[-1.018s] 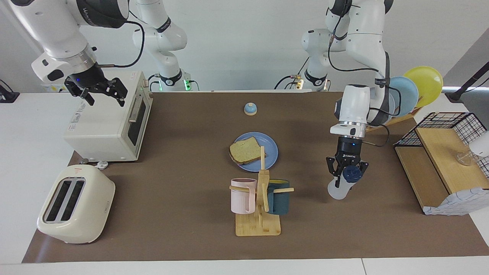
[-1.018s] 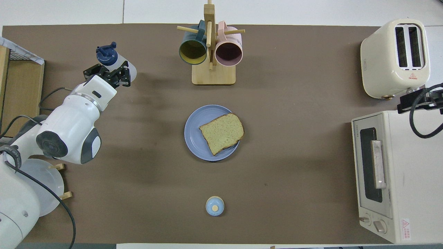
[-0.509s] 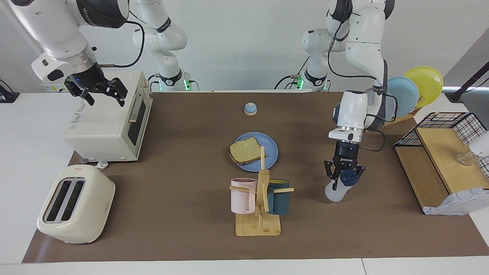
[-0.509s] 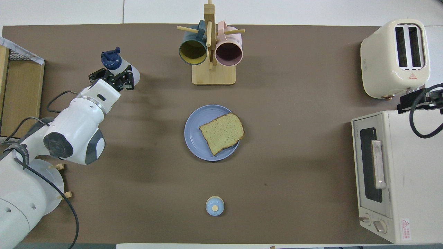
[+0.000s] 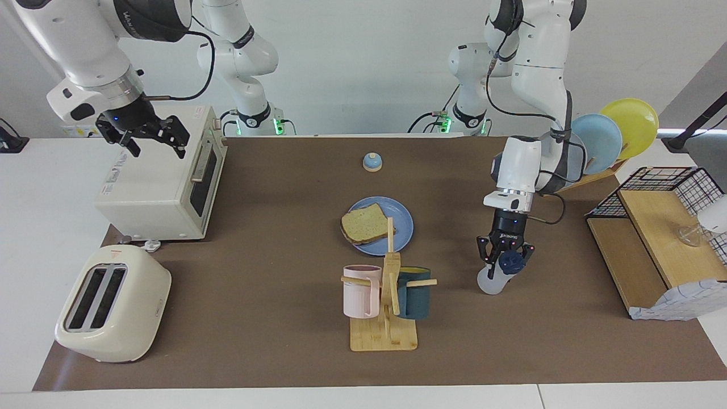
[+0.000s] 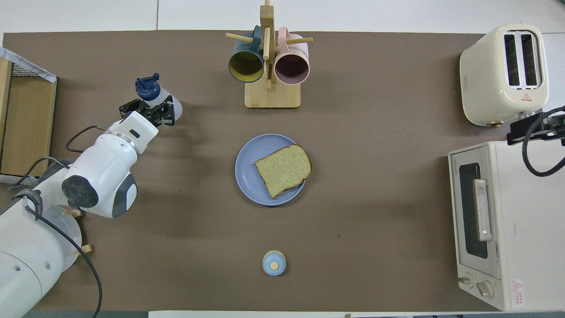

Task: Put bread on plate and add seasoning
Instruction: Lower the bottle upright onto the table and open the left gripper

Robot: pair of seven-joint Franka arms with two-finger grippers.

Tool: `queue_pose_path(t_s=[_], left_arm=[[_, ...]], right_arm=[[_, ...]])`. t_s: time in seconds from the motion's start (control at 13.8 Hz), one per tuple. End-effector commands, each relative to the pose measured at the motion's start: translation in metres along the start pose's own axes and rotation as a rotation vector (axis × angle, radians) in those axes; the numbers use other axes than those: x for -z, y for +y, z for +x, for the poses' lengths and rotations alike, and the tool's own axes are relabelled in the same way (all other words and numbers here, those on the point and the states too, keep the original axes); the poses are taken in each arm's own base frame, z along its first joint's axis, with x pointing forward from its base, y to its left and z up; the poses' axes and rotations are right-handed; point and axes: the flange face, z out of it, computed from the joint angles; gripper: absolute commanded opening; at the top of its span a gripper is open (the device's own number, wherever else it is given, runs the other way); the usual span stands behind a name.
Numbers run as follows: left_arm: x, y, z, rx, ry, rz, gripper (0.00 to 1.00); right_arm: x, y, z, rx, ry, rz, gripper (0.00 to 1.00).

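Toaster oven point(image 5: 162, 184) sitting at right arm's end, cream toaster point(image 5: 112, 304) standing farther out beside it. Mug tree point(image 5: 387, 295) holding pink mug point(image 5: 360, 291) and teal mug point(image 5: 413, 292). Bell point(image 5: 372, 162) resting near robots. Wire shelf point(image 5: 659, 238) standing at left arm's end.

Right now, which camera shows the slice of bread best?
The overhead view: the bread lies unobstructed on the plate, its whole speckled face showing. In the facing view, the mug rack post crosses its edge.

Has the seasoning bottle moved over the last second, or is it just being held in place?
Yes. The seasoning bottle, gripped by the left end effector, has shifted toward the mug rack and the plate, away from the wire shelf.
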Motion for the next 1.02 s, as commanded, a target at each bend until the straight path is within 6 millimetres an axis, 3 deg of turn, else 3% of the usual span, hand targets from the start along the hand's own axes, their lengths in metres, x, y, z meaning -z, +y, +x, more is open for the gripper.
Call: queue_pose_path(t_s=[0.0, 0.58, 0.8, 0.95], left_arm=[[0.0096, 0.0013, -0.0009, -0.013, 0.015, -0.007, 0.00], [0.0109, -0.0012, -0.0030, -0.080, 0.009, -0.018, 0.00], [0.0118, -0.0009, -0.0046, -0.080, 0.006, -0.019, 0.19], [0.0115, -0.0008, -0.0070, -0.080, 0.000, -0.019, 0.44]], right_arm=[[-0.0006, 0.0041, -0.0037, 0.010, 0.004, 0.014, 1.00], [-0.0006, 0.0041, -0.0037, 0.010, 0.004, 0.014, 1.00], [-0.0006, 0.0041, -0.0037, 0.010, 0.004, 0.014, 1.00], [-0.0006, 0.0041, -0.0037, 0.010, 0.004, 0.014, 1.00]])
